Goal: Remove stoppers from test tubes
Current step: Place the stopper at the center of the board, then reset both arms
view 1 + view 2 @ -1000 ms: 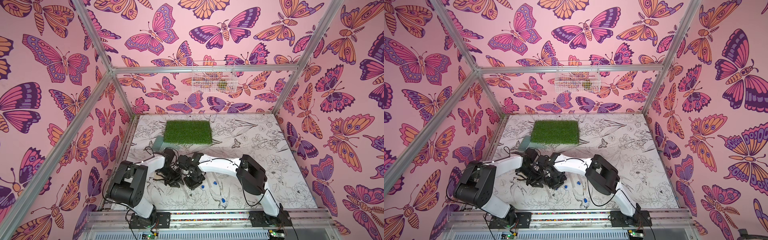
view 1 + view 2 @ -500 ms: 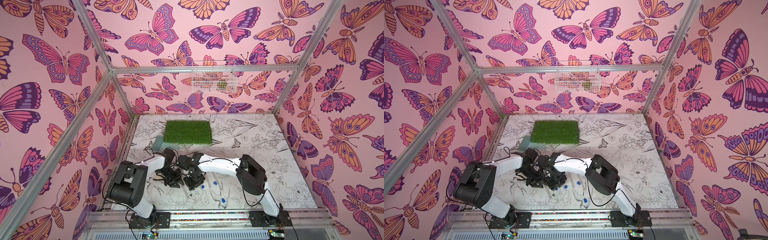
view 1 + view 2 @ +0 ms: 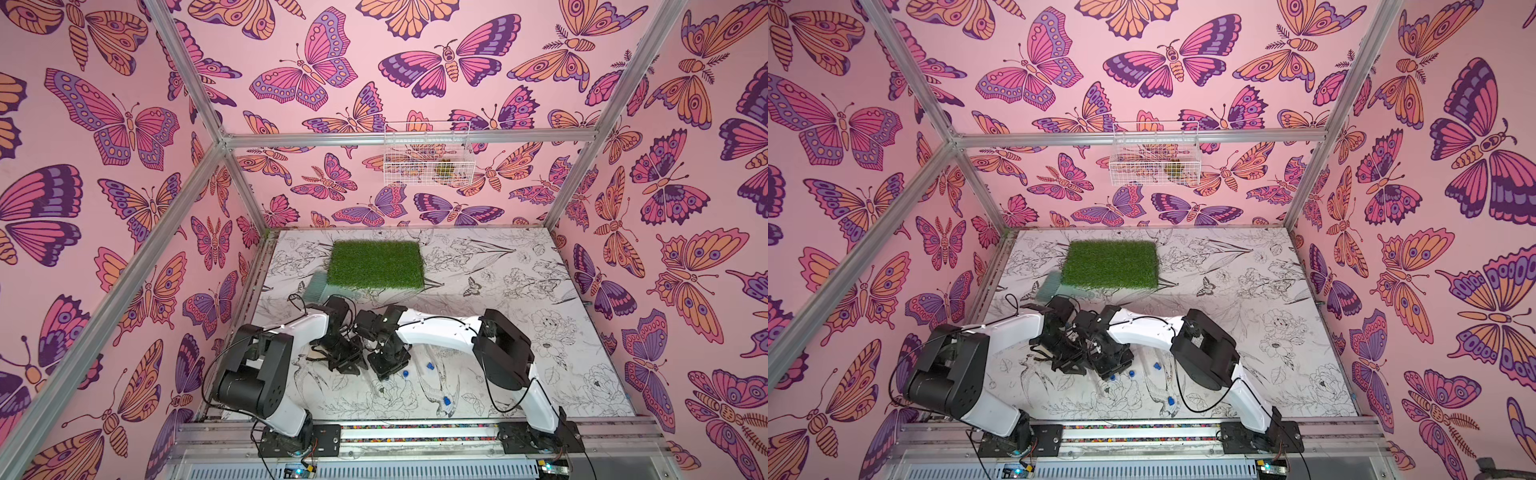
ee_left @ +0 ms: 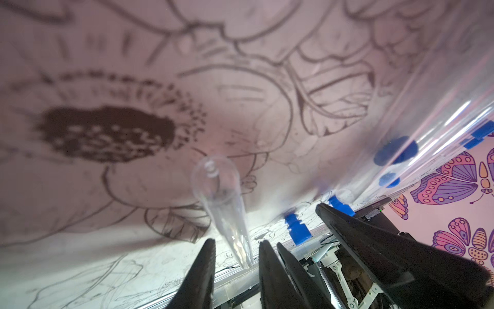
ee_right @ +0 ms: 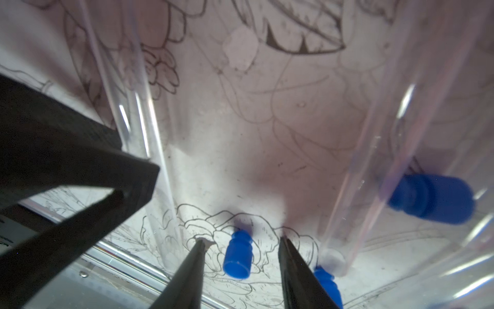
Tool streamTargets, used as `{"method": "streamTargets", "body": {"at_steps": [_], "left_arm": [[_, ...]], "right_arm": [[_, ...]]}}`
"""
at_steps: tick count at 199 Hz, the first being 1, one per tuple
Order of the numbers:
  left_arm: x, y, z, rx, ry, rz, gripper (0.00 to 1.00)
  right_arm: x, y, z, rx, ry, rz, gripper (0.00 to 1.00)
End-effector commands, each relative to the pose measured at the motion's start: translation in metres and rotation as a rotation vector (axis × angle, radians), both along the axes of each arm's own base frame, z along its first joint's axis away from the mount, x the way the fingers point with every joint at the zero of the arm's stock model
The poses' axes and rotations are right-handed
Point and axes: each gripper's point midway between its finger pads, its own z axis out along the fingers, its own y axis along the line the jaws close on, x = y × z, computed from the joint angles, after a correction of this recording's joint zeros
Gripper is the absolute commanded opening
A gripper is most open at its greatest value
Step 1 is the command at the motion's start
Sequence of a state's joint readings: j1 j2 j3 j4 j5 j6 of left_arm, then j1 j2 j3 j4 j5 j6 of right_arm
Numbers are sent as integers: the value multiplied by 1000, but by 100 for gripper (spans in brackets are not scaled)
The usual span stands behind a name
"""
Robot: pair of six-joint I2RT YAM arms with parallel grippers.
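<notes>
**Listener:** What has changed since a second ago?

**Me:** Seen from above, very little. Both my arms lie folded low over the near middle of the table. Their wrists are close together, in the same pose as before. Any finer shift is too small to make out from that height.

**Listener:** What are your tools doing?

**Me:** My left tool pinches a clear test tube between its two black fingers. My right tool has its fingers spread and grips nothing.

**Listener:** Which way does the tube point?

**Me:** Its long axis runs straight out from between my left fingers, with the rounded closed end farthest from the fingertips. Behind it is the table's black-line flower print.

**Listener:** And the stoppers?

**Me:** One blue stopper lies on its side on the table between my right fingers, touching neither. Its long axis runs along the fingers, and its narrower ribbed end points away from my wrist. A second stopper lies just outside one right finger, beside the rounded end of another tube. In both top views, loose stoppers dot the table just to the right of my tools. A green grass mat lies farther back.
</notes>
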State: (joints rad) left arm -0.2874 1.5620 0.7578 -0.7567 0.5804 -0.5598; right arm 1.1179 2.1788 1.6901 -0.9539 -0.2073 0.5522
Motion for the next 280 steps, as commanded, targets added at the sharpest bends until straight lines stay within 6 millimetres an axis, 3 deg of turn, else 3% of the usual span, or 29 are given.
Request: {"method": "streamTargets", "body": {"at_steps": [1,129,280], "left_arm": [[1,0,11,-14,-7,15,32],[4,1,40,-36,-69,42,32],[23,-7,86,-129,-210,81,32]], "right_arm": [[7,-7,16,1,-41,-5,48],[17,-5,52,81,-102,-42,53],[24,-1,92,192,-172,-68,55]]}}
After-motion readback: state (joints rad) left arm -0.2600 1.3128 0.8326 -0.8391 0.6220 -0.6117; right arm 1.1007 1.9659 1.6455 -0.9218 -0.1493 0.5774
